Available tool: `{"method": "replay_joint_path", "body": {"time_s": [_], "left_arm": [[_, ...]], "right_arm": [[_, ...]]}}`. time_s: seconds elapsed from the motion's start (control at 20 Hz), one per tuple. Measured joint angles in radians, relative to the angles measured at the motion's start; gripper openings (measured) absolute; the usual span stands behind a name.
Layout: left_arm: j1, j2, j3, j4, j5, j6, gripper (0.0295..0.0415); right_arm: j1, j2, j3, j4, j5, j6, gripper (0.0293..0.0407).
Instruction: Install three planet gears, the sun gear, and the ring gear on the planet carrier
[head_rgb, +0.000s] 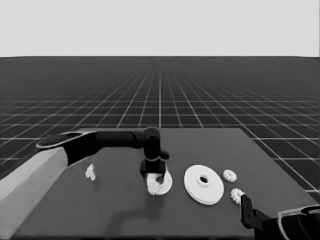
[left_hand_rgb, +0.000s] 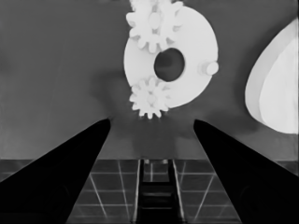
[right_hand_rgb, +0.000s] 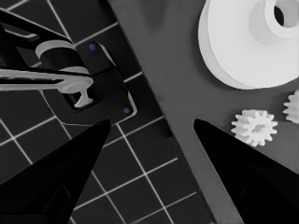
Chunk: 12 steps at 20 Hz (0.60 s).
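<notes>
Left claw: black two-fingered left gripper (head_rgb: 156, 181) hanging over smaller white round disc with dark central hole (head_rgb: 164, 182), mid-table; fingers spread wide in left wrist view, nothing between them, touching nothing visible.
Right claw: black two-fingered right gripper (head_rgb: 245, 204) parked at table's near right corner; fingers apart in right wrist view, holding nothing.
Smaller disc load: three tiny white toothed gears seated on it in left wrist view, one (left_hand_rgb: 150, 97) at rim nearest the fingers, two (left_hand_rgb: 152, 25) across the hole; one bare peg (left_hand_rgb: 210, 68) unfilled.
Loose gears: two more small white toothed wheels (head_rgb: 229, 175) (head_rgb: 236, 195) on table right of larger disc, the nearer one just beside right gripper.
Larger disc: thick-edged white round part with small central hole (head_rgb: 203, 184), flat on table, just right of smaller disc, apart from it.
Thin white piece: (head_rgb: 90, 172) lying alone, left part of table.
Progress guess: three gears on, two gears plus larger disc left.
Handling guess, gears: rigid, light, easily knocked; pinch across teeth from above, drop straight onto peg, teeth must mesh.
Handling guess, larger disc: stiff, heavier, smooth; grip across raised hub or rim, keep level.
Risk: tilted gear jamming on peg; brushing seated gears.
</notes>
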Motion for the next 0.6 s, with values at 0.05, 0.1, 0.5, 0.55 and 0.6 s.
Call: {"method": "replay_joint_path", "body": {"time_s": [0.05, 0.1, 0.5, 0.55, 0.6], "left_arm": [[-0.003, 0.0, 0.001, -0.003, 0.0, 0.0, 0.0385], [-0.005, 0.0, 0.001, -0.005, 0.0, -0.001, 0.0385], [-0.343, -1.118, 0.938, 0.108, -0.85, 1.772, 0.0386], [-0.35, -1.143, 0.956, 0.11, -0.865, 1.816, 0.0385], [-0.354, -1.158, 0.967, 0.112, -0.874, 1.842, 0.0385]], "right_arm": [[0.0, 0.0, 0.0, 0.0, 0.0, 0.0, 0.0385], [0.0, 0.0, 0.0, 0.0, 0.0, 0.0, 0.0385], [0.0, 0.0, 0.0, 0.0, 0.0, 0.0, 0.0385], [0.0, 0.0, 0.0, 0.0, 0.0, 0.0, 0.0385], [0.0, 0.0, 0.0, 0.0, 0.0, 0.0, 0.0385]]}}
